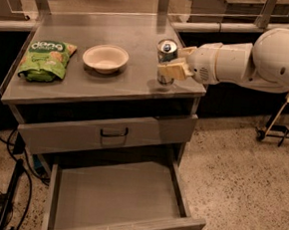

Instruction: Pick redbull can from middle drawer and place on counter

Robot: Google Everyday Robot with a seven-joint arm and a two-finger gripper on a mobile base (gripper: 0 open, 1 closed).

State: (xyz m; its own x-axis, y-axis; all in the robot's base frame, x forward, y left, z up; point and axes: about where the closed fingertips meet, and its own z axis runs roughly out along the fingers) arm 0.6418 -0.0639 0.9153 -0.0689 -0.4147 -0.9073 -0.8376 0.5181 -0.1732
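Nearest the camera, the middle drawer is pulled well out of the cabinet, its flat grey floor bare and its low side walls and plain front in full view. Black cables trail over the speckled floor to the left of it. Just above, the upper drawer sits pushed in, with a black handle at the middle of its front. Over that lies the steel tabletop, with low raised rims along its sides. A green snack bag lies flat near the left edge, and a shallow cream bowl sits just to the right of it, apart from the bag. Well to the right of the bowl, close to the front right corner of the tabletop, the redbull can is held upright, its shiny top and pull tab facing up and its base just off the steel. The claw comes in from the right on a thick white arm and is closed around the can. One tan finger crosses the near side of the can at mid height, and the other presses the far side near the rim, so the can is gripped between them. Beyond the right edge, lower down on the floor, is the leg of a wheeled cart. Behind the tabletop a pale rail runs across the background.
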